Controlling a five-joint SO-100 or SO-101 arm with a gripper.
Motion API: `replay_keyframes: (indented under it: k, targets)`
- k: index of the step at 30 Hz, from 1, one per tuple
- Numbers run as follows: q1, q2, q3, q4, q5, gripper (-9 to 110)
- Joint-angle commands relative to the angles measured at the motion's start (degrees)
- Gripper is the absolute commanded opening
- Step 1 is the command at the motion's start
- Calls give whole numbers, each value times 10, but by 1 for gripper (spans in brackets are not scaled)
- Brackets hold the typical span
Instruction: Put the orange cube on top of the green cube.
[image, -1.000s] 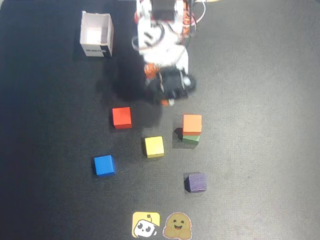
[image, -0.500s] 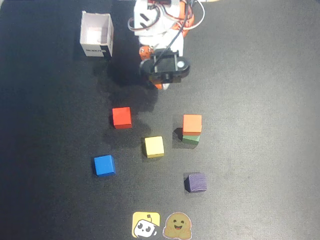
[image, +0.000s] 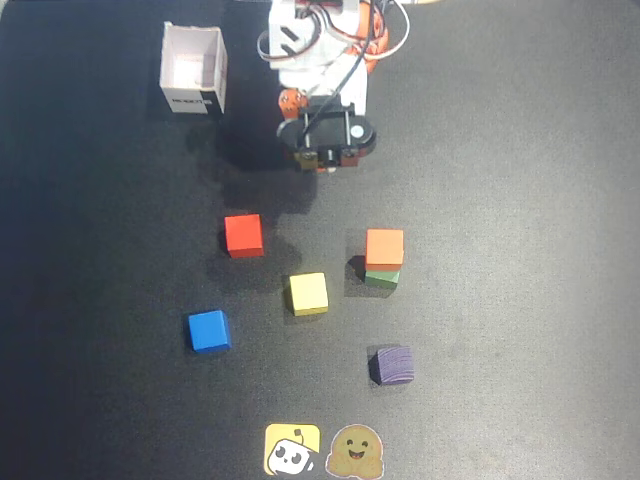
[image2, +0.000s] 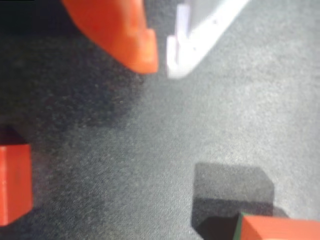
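Matte orange cube (image: 384, 246), matte green cube (image: 382, 278), grainy dark mat (image: 520, 200)

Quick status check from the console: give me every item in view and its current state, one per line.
orange cube: stacked on the green cube
green cube: under the orange cube
gripper: empty, nearly closed, away from the stack
red cube: loose on mat
yellow cube: loose
blue cube: loose
purple cube: loose
white box: open, empty

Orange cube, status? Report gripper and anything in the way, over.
Gripper empty, nearly closed, off the stack. Orange cube sits on green cube, stack upright. Red cube, yellow cube apart from it; nothing in the way.
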Motion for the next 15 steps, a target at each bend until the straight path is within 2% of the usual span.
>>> replay_keyframes:
  k: [1,15]
  targets:
    - [0,4,-3,2,-14,0]
    - [2,4,-3,2,-40,0]
